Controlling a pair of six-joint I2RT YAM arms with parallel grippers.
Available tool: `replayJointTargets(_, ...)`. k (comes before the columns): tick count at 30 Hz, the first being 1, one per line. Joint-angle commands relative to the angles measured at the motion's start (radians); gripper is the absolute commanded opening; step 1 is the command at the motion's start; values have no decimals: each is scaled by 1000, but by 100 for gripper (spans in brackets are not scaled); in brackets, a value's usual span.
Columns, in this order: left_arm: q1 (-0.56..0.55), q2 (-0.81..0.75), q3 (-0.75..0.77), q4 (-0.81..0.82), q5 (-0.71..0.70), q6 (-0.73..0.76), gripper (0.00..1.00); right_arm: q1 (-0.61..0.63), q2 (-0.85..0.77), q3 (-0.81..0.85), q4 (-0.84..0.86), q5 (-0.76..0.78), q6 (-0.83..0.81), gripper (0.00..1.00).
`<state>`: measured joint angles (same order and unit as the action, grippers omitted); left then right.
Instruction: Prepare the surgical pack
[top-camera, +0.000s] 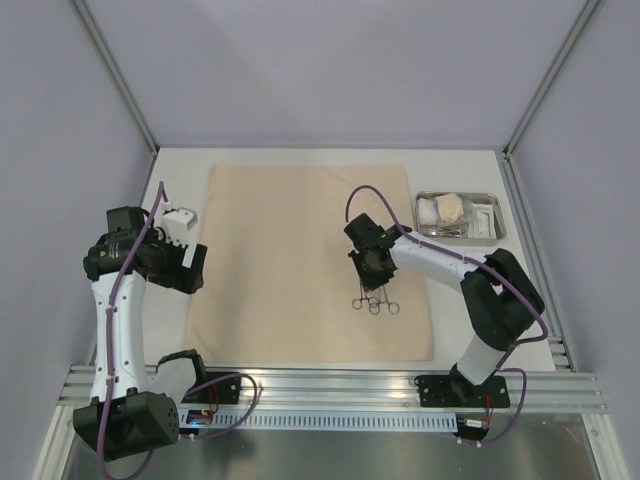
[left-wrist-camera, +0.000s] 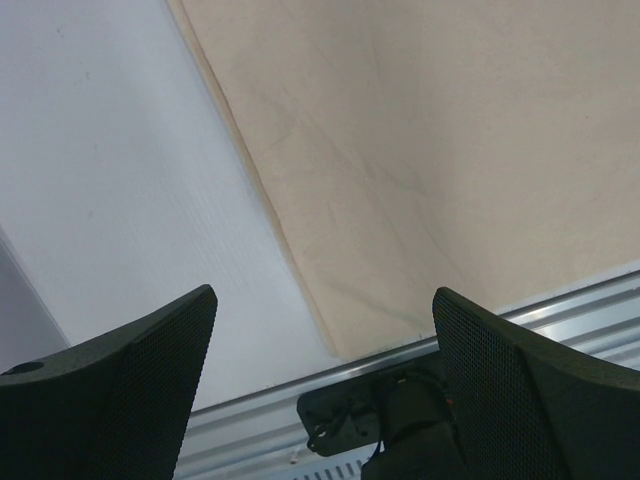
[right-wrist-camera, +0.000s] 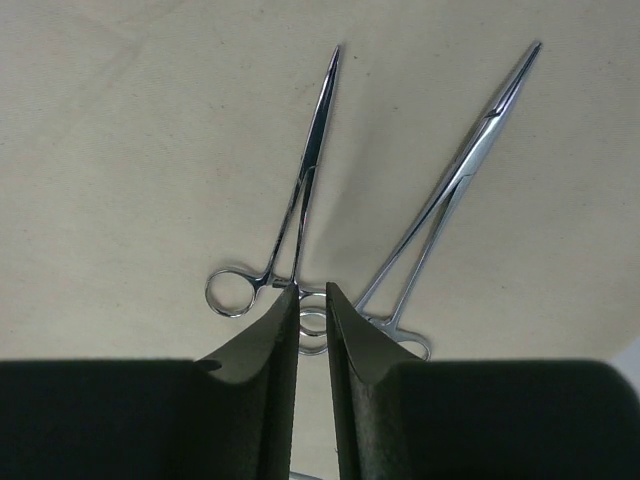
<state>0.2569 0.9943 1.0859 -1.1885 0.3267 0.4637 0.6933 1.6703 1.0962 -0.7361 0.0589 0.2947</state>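
The tan cloth sheet (top-camera: 290, 260) lies spread flat on the table. Two steel clamps (top-camera: 378, 302) lie on its right half, handles touching; in the right wrist view one (right-wrist-camera: 305, 180) is left of the other (right-wrist-camera: 460, 175). My right gripper (top-camera: 372, 283) hovers just over their ring handles (right-wrist-camera: 312, 288), fingers a narrow gap apart and holding nothing. The steel tray (top-camera: 499, 236) stands at the back right and holds a gauze pad (top-camera: 450, 207), white packets (top-camera: 485, 214) and steel tools (top-camera: 445, 231). My left gripper (top-camera: 190, 268) is wide open and empty (left-wrist-camera: 322, 292) over the cloth's left edge (left-wrist-camera: 450, 130).
A bare white table strip (left-wrist-camera: 120, 180) runs left of the cloth. An aluminium rail (top-camera: 400, 390) with the arm mounts runs along the near edge. Grey walls and frame posts close in the back and sides.
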Motion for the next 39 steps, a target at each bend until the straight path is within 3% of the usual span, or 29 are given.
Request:
replayJointTargets(1,1,-14,-15,12,5,30,98,3,42,36,12,24,23,18)
replayJointTargets(8,2,4,-26,33,14,26,98,5,108,60,17,24,12,17)
replayJointTargets(21,2,21,-26,44,6,30,98,26,89,120,-31,79,-3,19)
replayJointTargets(39,2,17,-46,55,-8,42,98,29,209,88,-5,41,-6,16)
